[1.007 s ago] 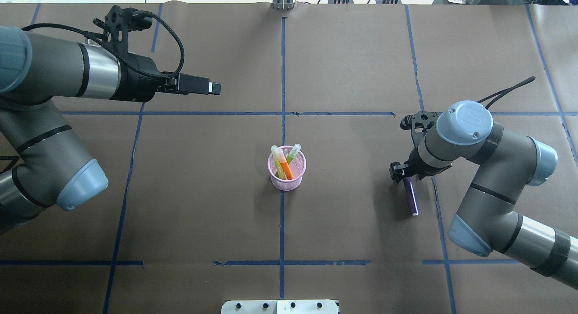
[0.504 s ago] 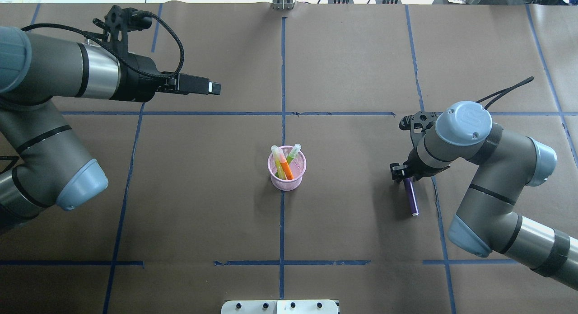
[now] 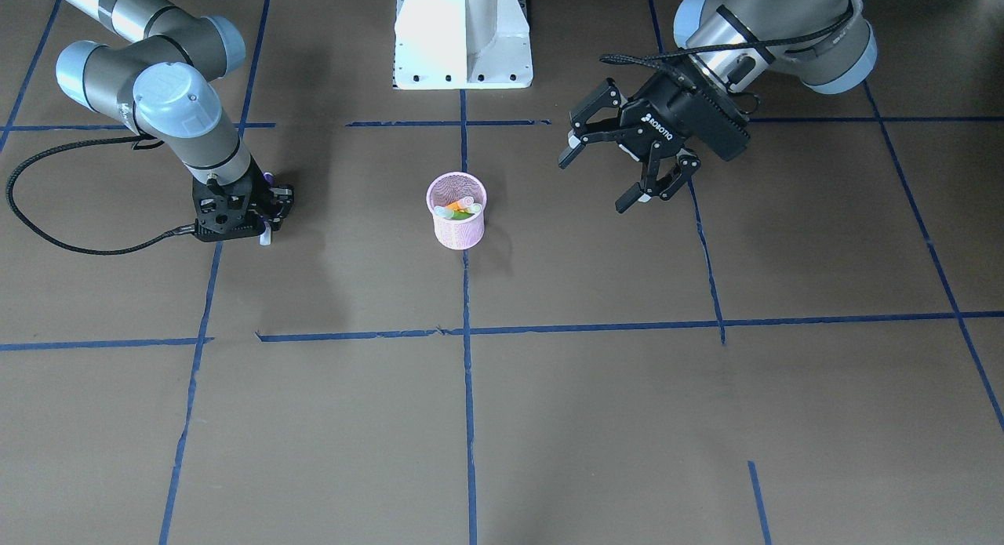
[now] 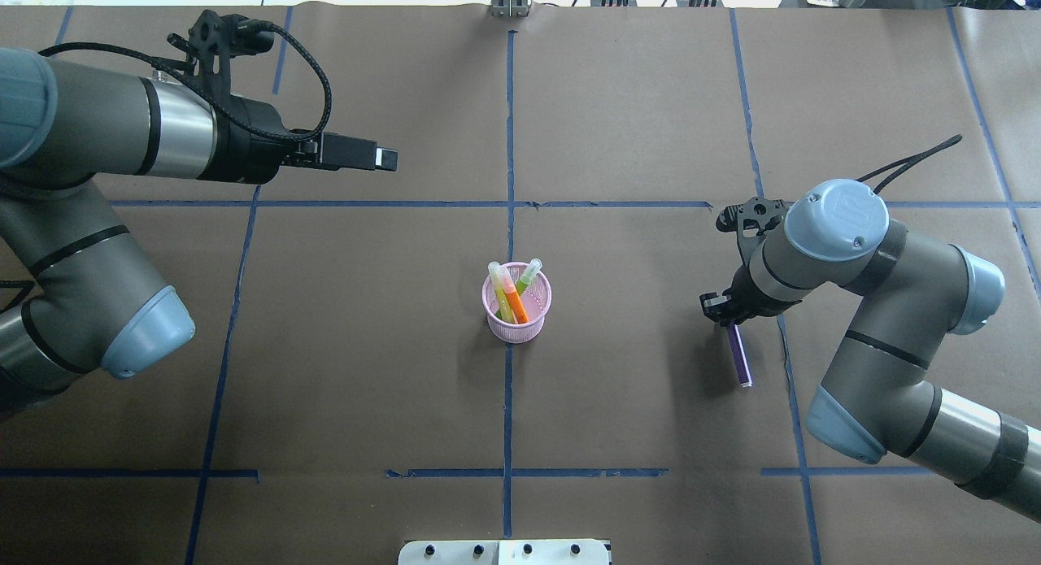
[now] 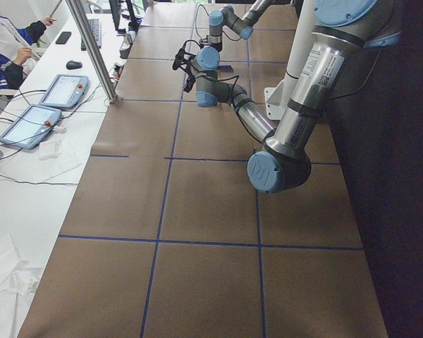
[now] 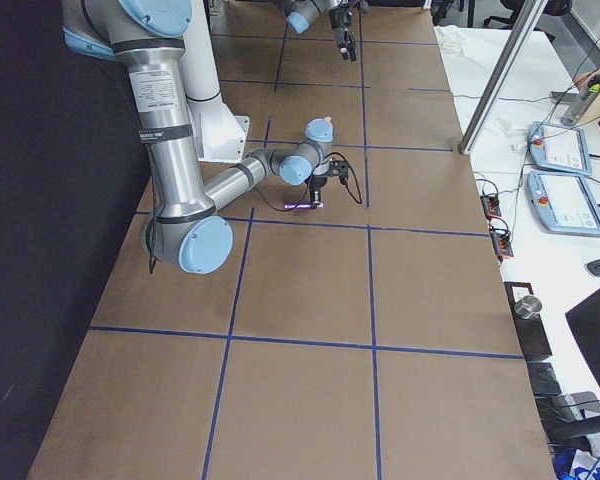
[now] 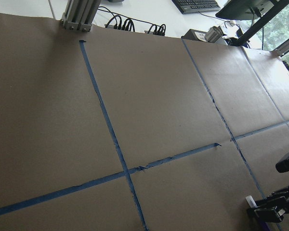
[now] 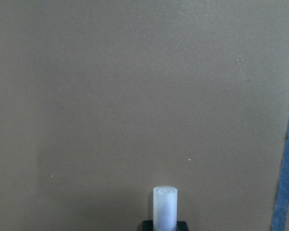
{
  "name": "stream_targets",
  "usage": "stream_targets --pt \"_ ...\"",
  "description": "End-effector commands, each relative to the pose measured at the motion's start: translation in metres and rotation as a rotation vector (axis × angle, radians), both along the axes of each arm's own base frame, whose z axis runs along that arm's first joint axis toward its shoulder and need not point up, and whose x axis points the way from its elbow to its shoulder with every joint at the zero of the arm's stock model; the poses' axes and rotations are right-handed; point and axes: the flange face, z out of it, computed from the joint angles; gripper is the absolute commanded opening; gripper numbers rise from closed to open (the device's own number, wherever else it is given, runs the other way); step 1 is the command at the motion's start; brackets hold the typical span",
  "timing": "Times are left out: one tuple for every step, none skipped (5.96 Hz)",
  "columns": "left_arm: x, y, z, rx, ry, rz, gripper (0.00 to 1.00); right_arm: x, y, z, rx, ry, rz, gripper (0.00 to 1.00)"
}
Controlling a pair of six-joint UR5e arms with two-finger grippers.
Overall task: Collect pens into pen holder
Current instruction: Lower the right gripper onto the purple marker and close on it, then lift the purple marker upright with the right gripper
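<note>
The pink mesh pen holder [image 4: 516,321] [image 3: 457,227] stands upright at the table's middle. The orange pen [image 4: 516,302] and the green pen [image 4: 527,275] stand in it, with a yellowish stick [image 4: 499,295] beside them. The purple pen [image 4: 739,355] [image 6: 302,207] lies to its right, its far end between the fingers of my right gripper [image 4: 722,311] [image 3: 245,216], which is shut on it. The right wrist view shows its pale cap [image 8: 164,207] poking out ahead. My left gripper [image 3: 620,168] [image 4: 387,158] hangs open and empty above the table's far left part.
Blue tape lines cross the brown paper table. The white robot base [image 3: 463,35] is at the near edge and a metal post [image 4: 509,0] at the far edge. Operator tablets [image 6: 558,150] lie on a side table beyond the far edge.
My right wrist has shifted slightly toward the far side, and the purple pen's near end has moved a little with it. The left arm and the pen holder have not moved.
</note>
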Motion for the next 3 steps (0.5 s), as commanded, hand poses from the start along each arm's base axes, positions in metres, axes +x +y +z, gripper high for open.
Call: stream_targets --pt "0.001 0.001 0.003 -0.002 -0.002 0.002 1.00 0.004 0.001 -0.014 0.018 -0.023 0.002 0.00" --pt "0.000 0.001 0.003 -0.003 -0.005 0.004 1.00 0.025 -0.004 -0.046 0.058 -0.074 0.032 0.00" --pt "0.000 0.001 0.004 -0.011 -0.010 0.023 1.00 0.047 -0.012 -0.073 0.097 -0.118 0.070 0.00"
